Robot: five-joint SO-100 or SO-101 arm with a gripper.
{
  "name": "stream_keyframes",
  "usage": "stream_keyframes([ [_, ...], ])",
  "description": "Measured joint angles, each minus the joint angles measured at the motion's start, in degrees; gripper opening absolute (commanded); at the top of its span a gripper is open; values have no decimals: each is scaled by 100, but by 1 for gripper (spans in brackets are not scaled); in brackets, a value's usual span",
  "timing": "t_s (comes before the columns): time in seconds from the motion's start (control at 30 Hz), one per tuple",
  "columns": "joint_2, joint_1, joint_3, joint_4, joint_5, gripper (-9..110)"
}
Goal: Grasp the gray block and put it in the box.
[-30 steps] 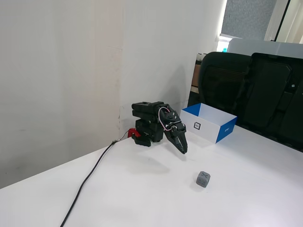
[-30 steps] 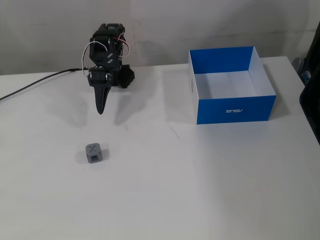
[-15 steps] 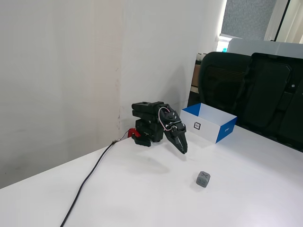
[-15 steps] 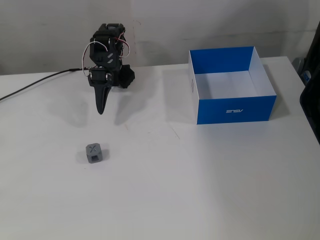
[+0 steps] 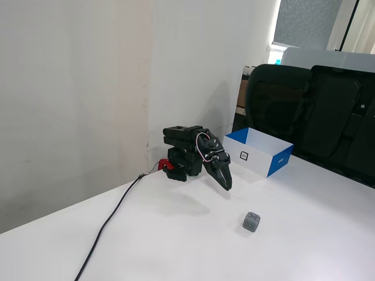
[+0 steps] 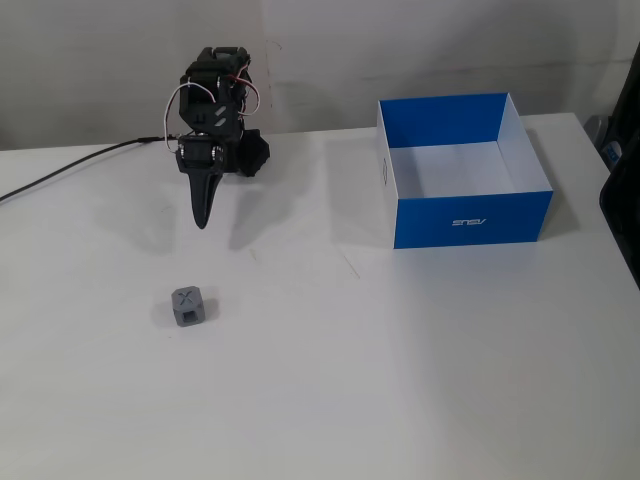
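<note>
The closed, empty claw (image 6: pixel 203 222) hangs above the desk (image 6: pixel 400 380), apart from the gray block (image 6: pixel 188 306). Descending unopened would likely knock it away.

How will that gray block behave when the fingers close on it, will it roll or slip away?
The gray block is a cube resting flat on the white table, so it probably won't roll. Its rounded edges could let it twist if pinched off-centre. It looks small and rigid, likely light, so a nudge from the closed gripper might slide it.
</note>
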Motion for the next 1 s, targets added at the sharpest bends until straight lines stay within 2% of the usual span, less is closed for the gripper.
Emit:
stream_keyframes([
  [0.4,0,123,0,0,0,0],
  [0.5,0,123,0,0,0,5],
  [0.63,0,290,0,0,35,1],
  [1.0,0,439,-246,396,0,2],
])
